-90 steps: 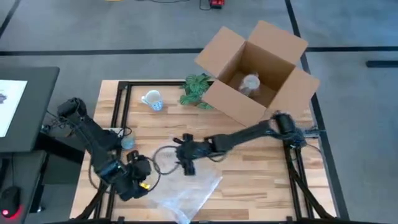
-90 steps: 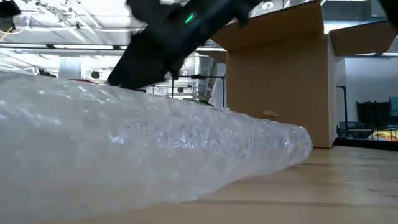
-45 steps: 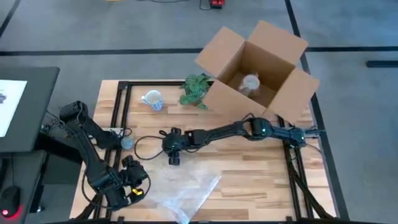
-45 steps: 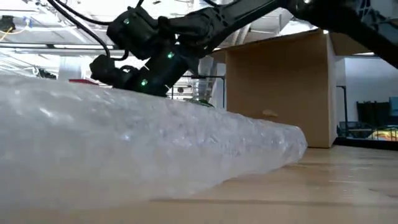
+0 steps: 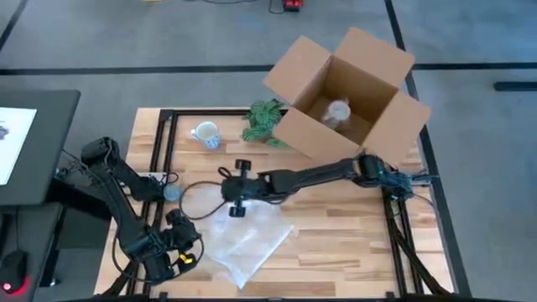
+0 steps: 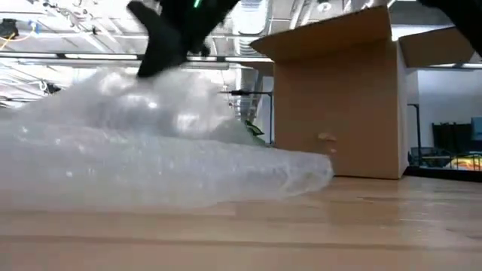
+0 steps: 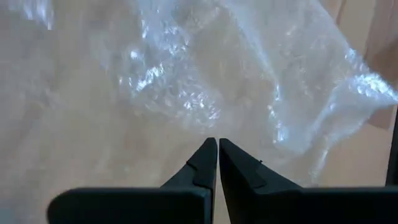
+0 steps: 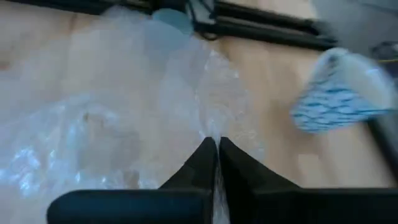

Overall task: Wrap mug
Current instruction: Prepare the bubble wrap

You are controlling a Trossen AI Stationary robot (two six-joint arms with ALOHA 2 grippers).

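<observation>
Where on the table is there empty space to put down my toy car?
Bare wood lies between the bubble wrap and the table's right edge, in front of the cardboard box. It is crowded by the mug and plant, and where the right claw pinches the wrap.

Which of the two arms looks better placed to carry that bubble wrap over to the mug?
Probably the right. The right gripper is shut on an edge of the bubble wrap, lifting it, with the mug just beyond. The left gripper sits shut and empty at the table's near-left corner, farther away.
</observation>
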